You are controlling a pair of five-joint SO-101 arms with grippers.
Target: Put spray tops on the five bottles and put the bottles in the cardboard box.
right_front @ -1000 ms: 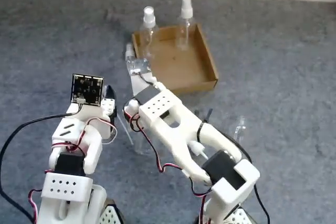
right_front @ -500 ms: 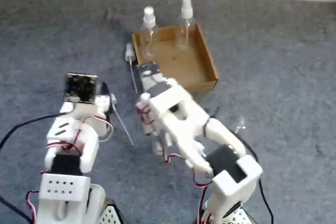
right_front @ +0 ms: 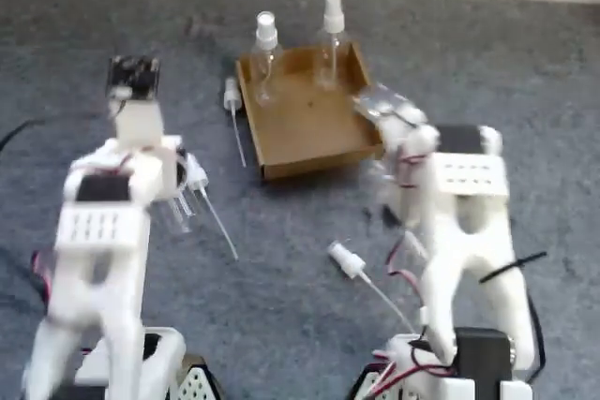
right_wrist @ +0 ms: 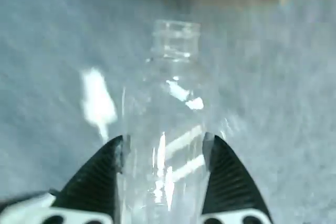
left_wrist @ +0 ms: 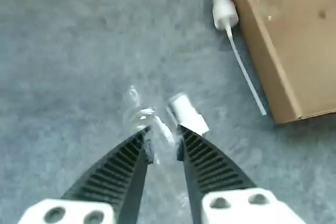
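Well to the left of the cardboard box [right_front: 314,133], the left gripper [left_wrist: 164,132] has its jaws nearly together, empty above a spray top [left_wrist: 186,115] with a white head. A glassy glint beside the head cannot be identified. Against the box's left wall a second spray top [right_front: 232,94] lies on the grey tabletop [right_front: 525,63], its tube running along the wall. Inside the box, at its far wall, stand the rear-left capped bottle [right_front: 265,55] and the rear-right capped bottle [right_front: 330,39]. In front of the box, apart from it, lies a third spray top [right_front: 345,257]. Near the box's front right corner, the right gripper [right_wrist: 164,142] is clamped on both sides of the open bottle [right_wrist: 173,103], whose bare neck points toward the box.

The step in hand looks like picking up a spray top for this open bottle. To join them well, the right arm should hold the bottle steady with its neck up. The left arm should feed the tube tip in first, then press the head straight down.
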